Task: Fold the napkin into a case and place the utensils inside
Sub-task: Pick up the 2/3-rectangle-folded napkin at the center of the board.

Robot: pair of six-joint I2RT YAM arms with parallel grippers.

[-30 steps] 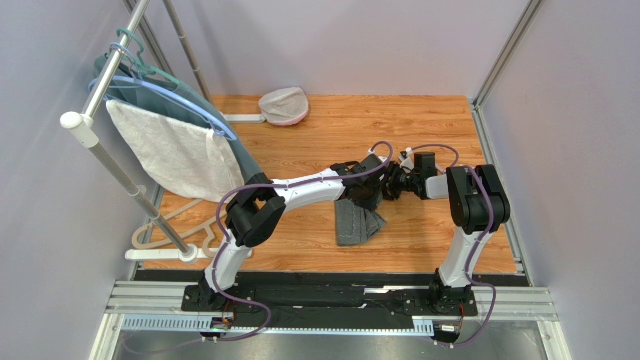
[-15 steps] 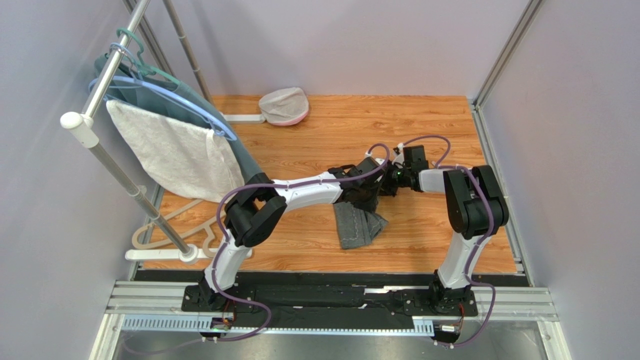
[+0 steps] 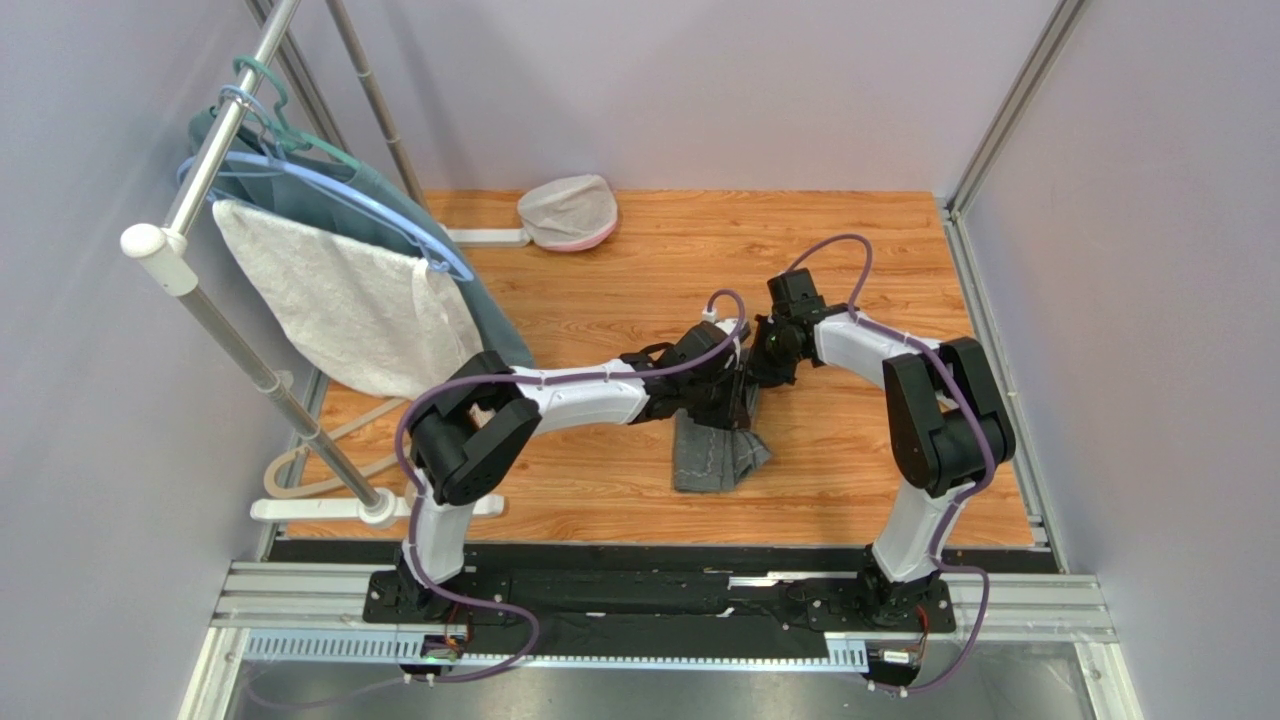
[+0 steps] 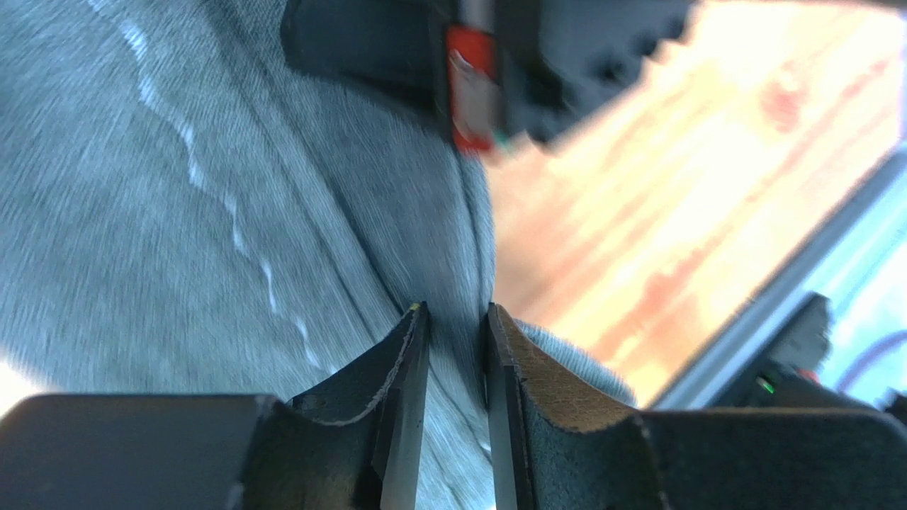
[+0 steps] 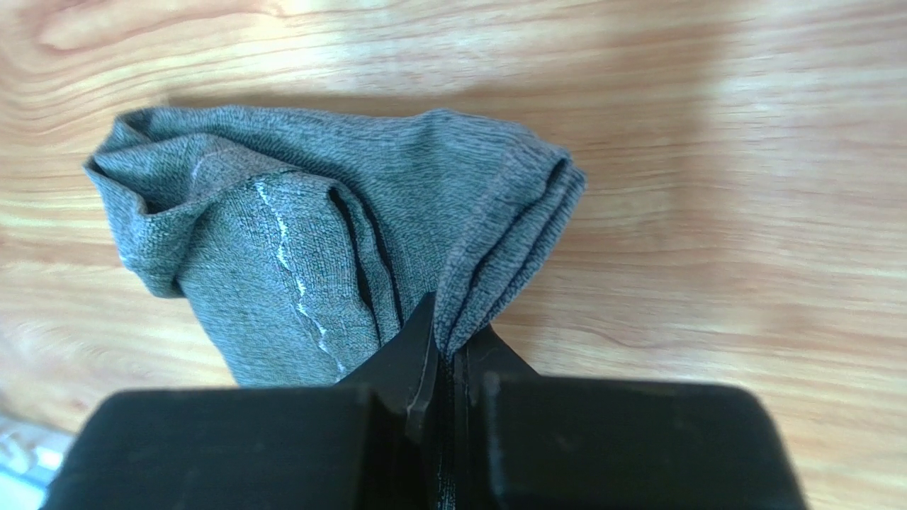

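Observation:
The napkin (image 3: 709, 450) is a dark grey cloth, bunched and partly folded on the wooden table, its upper end held by my right gripper. My left gripper (image 3: 733, 395) is opening on a fold of it; the left wrist view shows cloth (image 4: 213, 213) between the slightly parted fingers (image 4: 405, 361). My right gripper (image 3: 762, 365) is shut on a layered edge of the napkin (image 5: 319, 234), just beyond the left one. The pale stitched line (image 5: 287, 266) shows. No case is formed. The utensils are out of view.
A rack (image 3: 226, 323) at the left holds a white towel (image 3: 353, 308) and a teal garment (image 3: 451, 263) on hangers. Loose hangers (image 3: 323, 450) lie by its foot. A pinkish round cap (image 3: 568, 210) sits at the table's far edge.
The right gripper has turned and closed on the cloth. The left arm has shifted left. The napkin lies in about the same place.

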